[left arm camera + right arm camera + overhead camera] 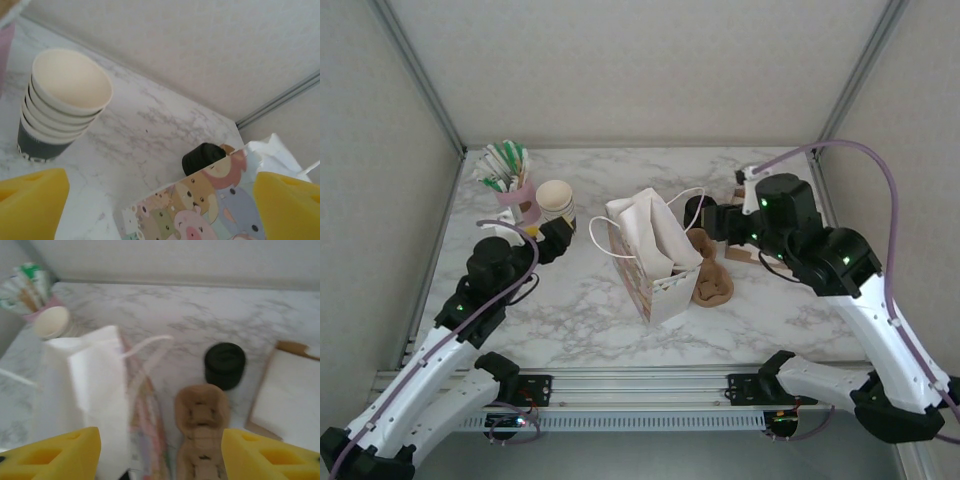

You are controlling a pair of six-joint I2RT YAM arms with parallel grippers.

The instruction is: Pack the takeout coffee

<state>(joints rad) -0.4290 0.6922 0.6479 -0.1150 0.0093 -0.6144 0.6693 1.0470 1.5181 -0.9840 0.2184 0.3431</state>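
Note:
The takeout coffee is hidden from view. A white paper bag (650, 262) with a cartoon print (210, 210) stands upright mid-table, its top flaps (87, 385) loosely folded. Low in its opening sits a dark patch I cannot identify. My right gripper (160, 450) is open above the bag's right edge and a brown cardboard cup carrier (201, 415), with nothing between the fingers. My left gripper (560, 232) (160, 210) is open just left of the bag, facing its printed side, holding nothing.
A squat black cylinder (225, 365) (694, 210) (202, 156) stands on the table behind the carrier. A stack of cream-rimmed paper cups (556, 203) (65, 100) and a pink holder of sticks (510, 178) are back left. White napkins (287, 402) lie right of the carrier.

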